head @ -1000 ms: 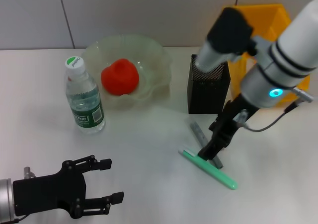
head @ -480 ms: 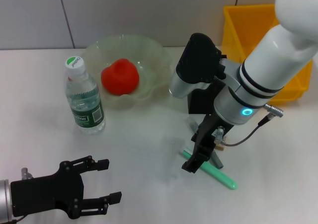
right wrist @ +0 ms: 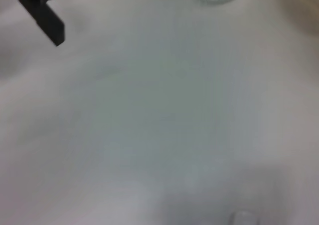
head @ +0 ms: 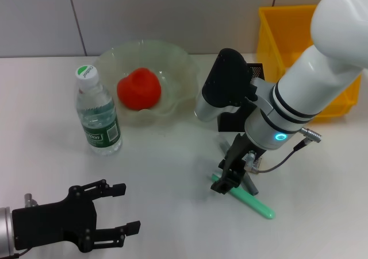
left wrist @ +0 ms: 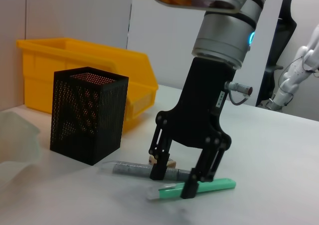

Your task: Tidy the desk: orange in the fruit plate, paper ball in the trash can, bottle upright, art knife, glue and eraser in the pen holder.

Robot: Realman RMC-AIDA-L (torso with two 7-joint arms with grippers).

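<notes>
White desk, grey wall behind. Step in hand: green art knife pickup. Right tool spread, straddling it beside grey glue (eraser behind). Next: close, lift, carry to pen holder. Left tool parked near, spread.

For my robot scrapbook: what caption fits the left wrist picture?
Right gripper, open, reaches down over the green art knife beside the pen holder.

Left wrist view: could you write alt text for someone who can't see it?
A black robot gripper reaches down with open fingers straddling a mint-green pen-shaped stick lying on a white tabletop. A grey tube lies alongside; behind stand a black mesh box and a yellow plastic bin.
</notes>
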